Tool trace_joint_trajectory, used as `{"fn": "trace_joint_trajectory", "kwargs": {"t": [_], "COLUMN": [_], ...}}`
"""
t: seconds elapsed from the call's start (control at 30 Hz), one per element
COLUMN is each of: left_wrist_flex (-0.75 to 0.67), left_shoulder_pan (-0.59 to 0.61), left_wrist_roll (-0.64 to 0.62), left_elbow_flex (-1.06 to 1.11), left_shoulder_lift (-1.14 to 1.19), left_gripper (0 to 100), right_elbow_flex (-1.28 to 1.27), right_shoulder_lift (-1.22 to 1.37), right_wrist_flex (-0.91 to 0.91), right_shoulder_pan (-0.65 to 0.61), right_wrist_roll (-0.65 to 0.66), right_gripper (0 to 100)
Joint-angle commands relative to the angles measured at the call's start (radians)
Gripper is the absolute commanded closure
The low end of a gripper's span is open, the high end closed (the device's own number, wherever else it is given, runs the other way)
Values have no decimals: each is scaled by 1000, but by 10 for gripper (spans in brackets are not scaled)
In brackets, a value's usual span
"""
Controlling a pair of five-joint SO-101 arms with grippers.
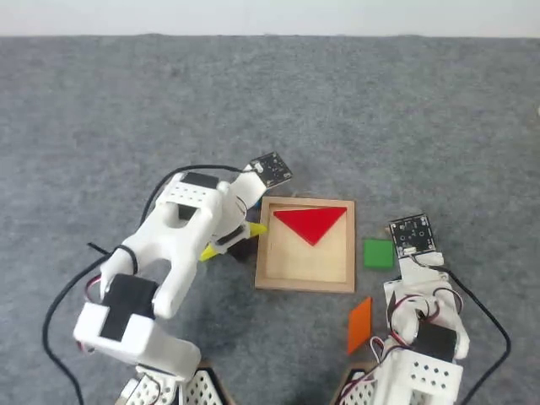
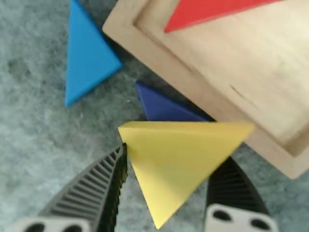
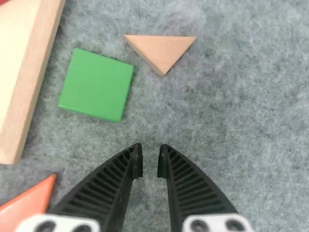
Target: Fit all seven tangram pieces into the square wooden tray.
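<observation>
The square wooden tray (image 1: 266,270) lies mid-table with a red triangle (image 1: 310,224) in its far half. My left gripper (image 1: 221,245) sits just off the tray's left side, part open around a yellow triangle (image 2: 178,159). Under it lies a dark blue piece (image 2: 166,108) against the tray wall (image 2: 159,63), and a light blue triangle (image 2: 87,53) lies beside that. My right gripper (image 3: 149,162) hovers over bare carpet right of the tray, its jaws nearly together and holding nothing. A green square (image 3: 96,84), a peach triangle (image 3: 161,50) and an orange piece (image 3: 24,208) lie around it.
Grey carpet covers the table. The green square (image 1: 379,253) lies just right of the tray and the orange piece (image 1: 360,325) nearer the front. Black cables loop from both gripper cameras down the outer sides of the arms.
</observation>
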State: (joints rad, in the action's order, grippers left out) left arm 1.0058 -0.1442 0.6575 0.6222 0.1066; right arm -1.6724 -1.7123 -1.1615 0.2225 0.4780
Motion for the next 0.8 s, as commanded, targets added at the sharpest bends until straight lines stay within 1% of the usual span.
{"fn": "trace_joint_trajectory", "kwargs": {"t": [0.0,0.17,0.3,0.47,0.57,0.7,0.77], "left_wrist_flex": [0,11,124,230,258,265,302], "left_shoulder_pan": [-6,3,23,97,137,157,158], "left_wrist_roll": [2,2,14,23,25,55,55], "left_elbow_flex": [-44,-59,-136,-243,-286,-288,-309], "left_shoulder_lift": [0,0,0,0,8,2,-9], "left_gripper": [782,840,899,987,987,987,987], "right_elbow_flex": [-15,-15,-15,-15,-15,-15,-15], "right_shoulder_lift": [-10,-10,-10,-10,-10,-10,-10], "right_wrist_flex": [1,1,1,1,1,1,1], "right_shoulder_pan": [5,5,5,5,5,5,5], "right_wrist_roll": [6,6,5,5,5,5,5], "right_gripper": [933,933,933,933,933,933,933]}}
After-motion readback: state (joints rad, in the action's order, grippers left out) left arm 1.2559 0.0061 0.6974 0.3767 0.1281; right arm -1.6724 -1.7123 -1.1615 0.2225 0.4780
